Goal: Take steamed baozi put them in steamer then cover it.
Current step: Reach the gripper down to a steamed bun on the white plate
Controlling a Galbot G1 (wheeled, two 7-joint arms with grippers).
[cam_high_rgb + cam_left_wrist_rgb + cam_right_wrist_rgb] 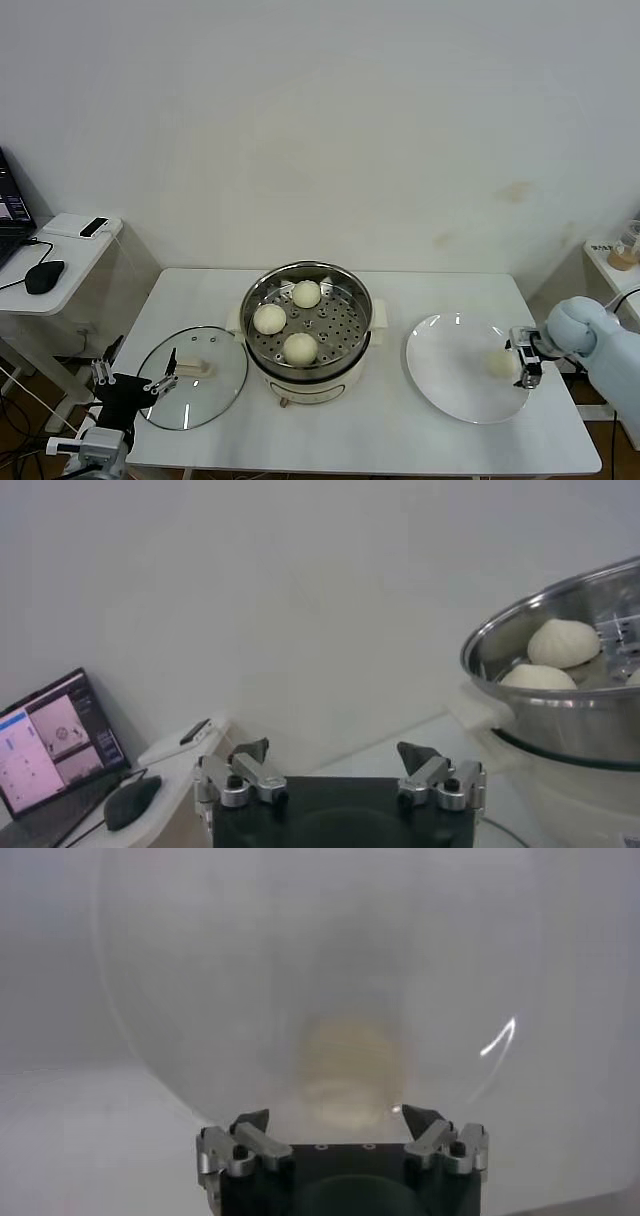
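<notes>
Head view: right tool (527, 360) reaches over the plate (450, 385), spread wide beside the last baozi (500, 364); left tool (165, 381) parked, wide.

We take the white table (330, 430) as our landmark. On its right half we see a flat white plate (450, 395). Off its left edge stands a small white side desk (50, 265), where we find a black mouse (44, 276), a laptop (55, 742) with its screen lit, and a small dark device (94, 227) on a white box. Behind the table rises a plain white wall (330, 120).
</notes>
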